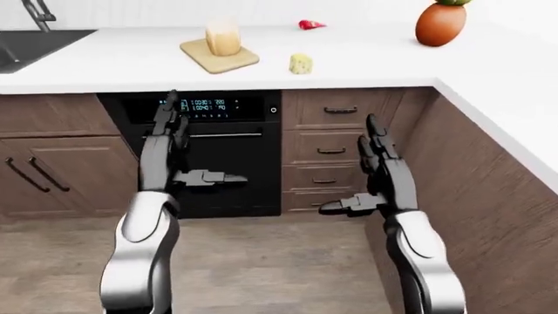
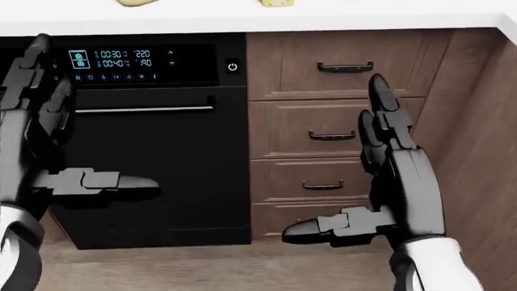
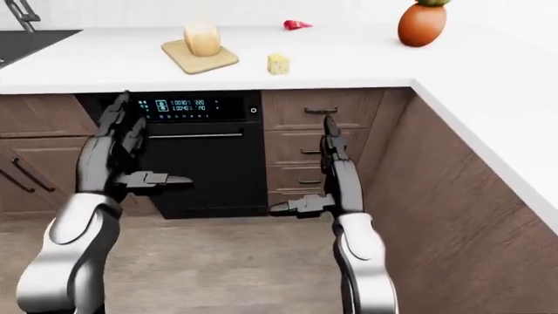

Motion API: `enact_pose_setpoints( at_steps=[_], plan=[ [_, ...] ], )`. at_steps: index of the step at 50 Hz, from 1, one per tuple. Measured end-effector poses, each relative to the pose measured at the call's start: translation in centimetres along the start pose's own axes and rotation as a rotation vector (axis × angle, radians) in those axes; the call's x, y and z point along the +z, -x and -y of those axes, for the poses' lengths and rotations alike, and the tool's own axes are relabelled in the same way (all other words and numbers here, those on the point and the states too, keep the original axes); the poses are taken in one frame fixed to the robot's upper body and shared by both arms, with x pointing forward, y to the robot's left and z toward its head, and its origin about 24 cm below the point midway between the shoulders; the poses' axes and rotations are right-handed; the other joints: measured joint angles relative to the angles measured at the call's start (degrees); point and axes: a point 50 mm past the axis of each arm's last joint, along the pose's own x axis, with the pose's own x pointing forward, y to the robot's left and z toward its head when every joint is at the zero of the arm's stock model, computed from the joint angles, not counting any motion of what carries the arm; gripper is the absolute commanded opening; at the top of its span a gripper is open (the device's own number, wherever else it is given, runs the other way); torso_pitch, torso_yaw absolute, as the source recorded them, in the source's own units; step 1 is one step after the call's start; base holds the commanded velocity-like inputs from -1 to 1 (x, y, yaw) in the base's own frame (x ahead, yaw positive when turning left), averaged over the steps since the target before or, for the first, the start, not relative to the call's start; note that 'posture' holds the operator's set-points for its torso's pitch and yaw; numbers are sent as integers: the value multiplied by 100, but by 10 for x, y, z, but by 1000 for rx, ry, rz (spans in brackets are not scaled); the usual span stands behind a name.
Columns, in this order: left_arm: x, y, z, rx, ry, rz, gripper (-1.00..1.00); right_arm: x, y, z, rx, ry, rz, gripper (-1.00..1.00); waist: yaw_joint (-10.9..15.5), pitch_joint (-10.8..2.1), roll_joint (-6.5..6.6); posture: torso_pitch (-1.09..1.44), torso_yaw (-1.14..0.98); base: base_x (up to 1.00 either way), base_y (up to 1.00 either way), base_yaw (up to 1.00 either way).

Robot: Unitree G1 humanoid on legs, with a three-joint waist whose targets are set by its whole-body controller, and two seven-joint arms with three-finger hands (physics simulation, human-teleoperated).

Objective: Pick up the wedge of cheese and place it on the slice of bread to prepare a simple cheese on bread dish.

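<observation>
Cheese: one pale yellow cheese wedge (image 1: 300, 63) on the white counter (image 1: 375, 59).
Bread: one tan bread slice (image 1: 222, 38), whole only in eye views.
Hands: left hand (image 1: 174, 140) and right hand (image 1: 371, 170), both spread, empty.

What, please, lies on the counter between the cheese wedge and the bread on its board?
Nothing: in the left-eye view only bare white counter separates the cheese wedge from the cutting board carrying the bread.
</observation>
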Motion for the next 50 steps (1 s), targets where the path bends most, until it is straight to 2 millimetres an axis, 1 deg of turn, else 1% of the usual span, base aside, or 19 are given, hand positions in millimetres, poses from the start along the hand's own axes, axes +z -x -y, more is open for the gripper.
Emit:
enact_pose_setpoints(
  at_steps=[5, 8, 10, 13, 16, 19, 22, 24, 26, 28, 34, 36, 37, 39, 41, 45, 48, 49, 50],
  plan=[
    [9, -1, -1, -6, -8, -6, 100, 14, 2, -2, 15, -11, 27, 100, 18, 153, 34, 0, 0, 23, 0, 0],
    [15, 2, -3, -4, -10, 20, 100, 26, 6, -3, 25, -11, 70, 100, 25, 242, -48, 0, 0, 35, 0, 0],
    [14, 2, -6, 2, -8, 20, 100, 28, 7, -2, 27, -9, 83, 100, 18, 243, -118, 0, 0, 36, 0, 0],
    [14, 1, -7, 1, 5, 2, 100, 27, 8, 5, 1, 1, 63, 100, -41, 269, -3, 0, 0, 35, 0, 0],
    [15, 2, -5, -9, 17, 1, 100, 23, 8, 11, -27, 1, 40, 100, -47, 215, -39, 0, 0, 34, 0, 0],
    [14, 1, -7, -5, 19, 7, 100, 29, 9, 11, -25, 1, 65, 100, -65, 234, 116, 0, 0, 35, 2, 0],
    [14, 3, -10, 10, 22, 11, 100, 32, 9, 9, -15, -3, 91, 100, -76, 206, 422, 0, 0, 35, 6, 0],
    [9, 4, -13, 27, 22, -2, 100, 28, 9, 5, 2, -16, 69, 100, 3, 262, 355, 0, 0, 36, 6, 0],
    [2, 6, -14, 40, 24, -25, 100, 23, 10, 2, 18, -15, 40, 100, 42, 249, 410, 0, 0, 36, 7, 0],
    [-2, 6, -11, 33, 27, -30, 100, 24, 12, 1, 20, -5, 41, 100, 56, 213, 334, 0, 0, 35, 11, 0],
    [-4, 8, -10, 25, 32, -7, 100, 35, 15, 0, 8, 21, 119, 100, 111, 169, -200, 0, 0, 21, 14, 0],
    [-7, 8, -7, 12, 43, -22, 100, 34, 15, 3, -5, 41, 110, 100, 15, 214, -176, 0, 0, 9, 21, 0],
    [-10, 7, -6, 2, 47, -37, 100, 31, 15, 4, -16, 44, 94, 100, -16, 216, -212, 0, 0, 9, 23, 0],
    [-11, 7, -4, -10, 48, -51, 100, 27, 16, 6, -30, 48, 70, 100, -61, 158, -247, 0, 0, 9, 22, 0],
    [-9, 7, -5, -6, 45, -40, 100, 30, 16, 6, -31, 51, 78, 100, -57, 114, -178, 0, 0, 8, 24, 0],
    [6, 8, -6, 1, 36, 21, 100, 42, 19, 4, -22, 52, 137, 100, -60, 115, 63, 0, 0, 2, 27, 0],
    [11, 9, -7, -3, 37, 40, 100, 46, 20, 5, -25, 51, 158, 100, -70, 78, 384, 0, 0, 0, 25, 0],
    [10, 8, -9, 3, 34, 38, 100, 46, 19, 4, -22, 46, 160, 100, -48, 57, 440, 0, 0, 0, 25, 0],
    [8, 8, -12, 16, 32, 25, 100, 44, 19, 1, -13, 39, 149, 100, -6, 88, 365, 0, 0, 0, 26, 0]
  ],
)
